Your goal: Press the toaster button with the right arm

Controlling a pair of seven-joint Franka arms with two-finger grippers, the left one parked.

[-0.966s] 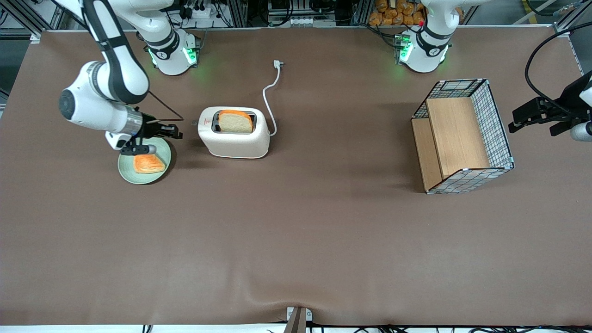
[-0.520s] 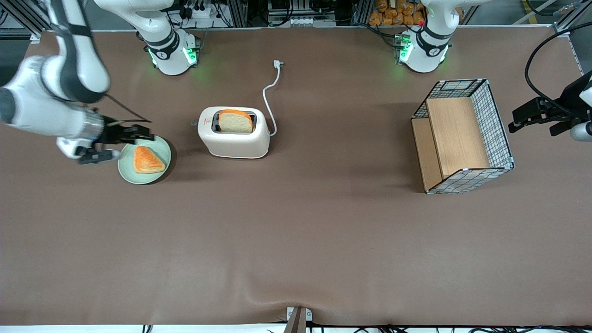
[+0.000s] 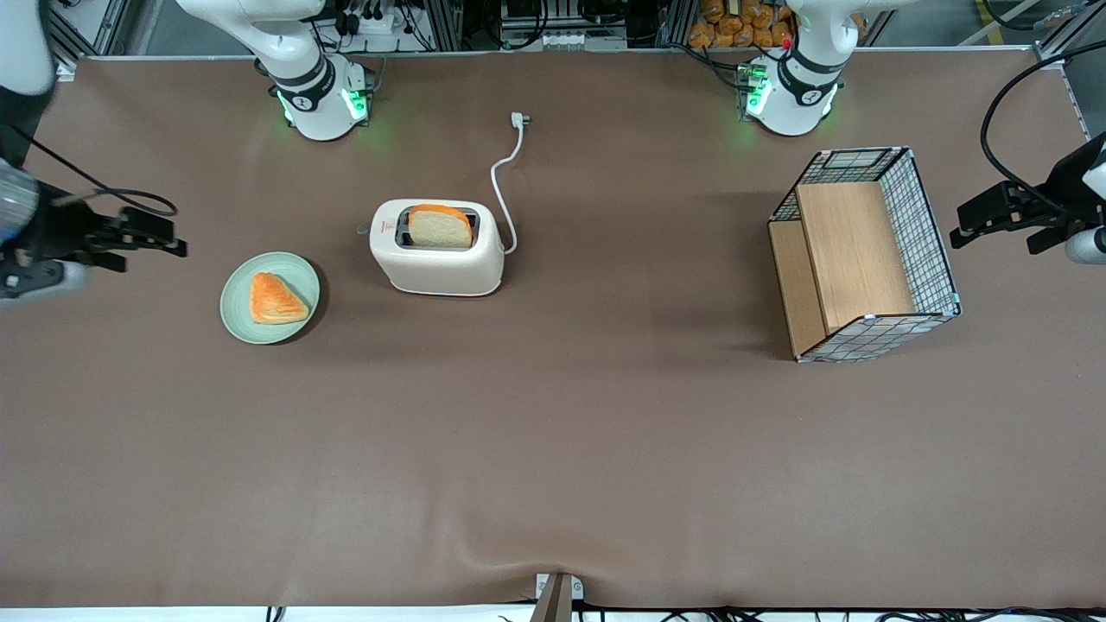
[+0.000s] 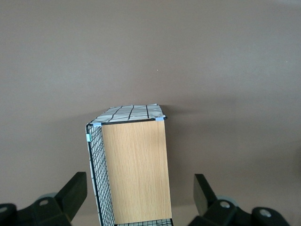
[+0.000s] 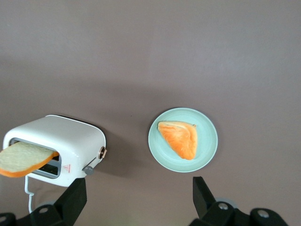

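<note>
The cream-white toaster [image 3: 436, 255] stands on the brown table with a slice of bread [image 3: 439, 226] upright in its slot. Its small grey lever [image 3: 363, 230] sticks out of the end that faces the working arm. The right arm's gripper [image 3: 177, 242] is open and empty, high at the working arm's end of the table, well apart from the toaster, with the plate between them. The right wrist view shows the toaster [image 5: 61, 141], its lever [image 5: 88, 169] and the open gripper [image 5: 138, 188] over bare table.
A pale green plate [image 3: 238, 320] with an orange pastry [image 3: 276, 298] lies beside the toaster, also in the right wrist view [image 5: 157, 141]. The toaster's white cord [image 3: 501, 181] trails toward the arm bases. A wire-mesh wooden basket [image 3: 864, 255] stands toward the parked arm's end.
The right arm has swung away from the toaster, from over the plate out toward its own end of the table. Toaster, bread and plate have not moved.
</note>
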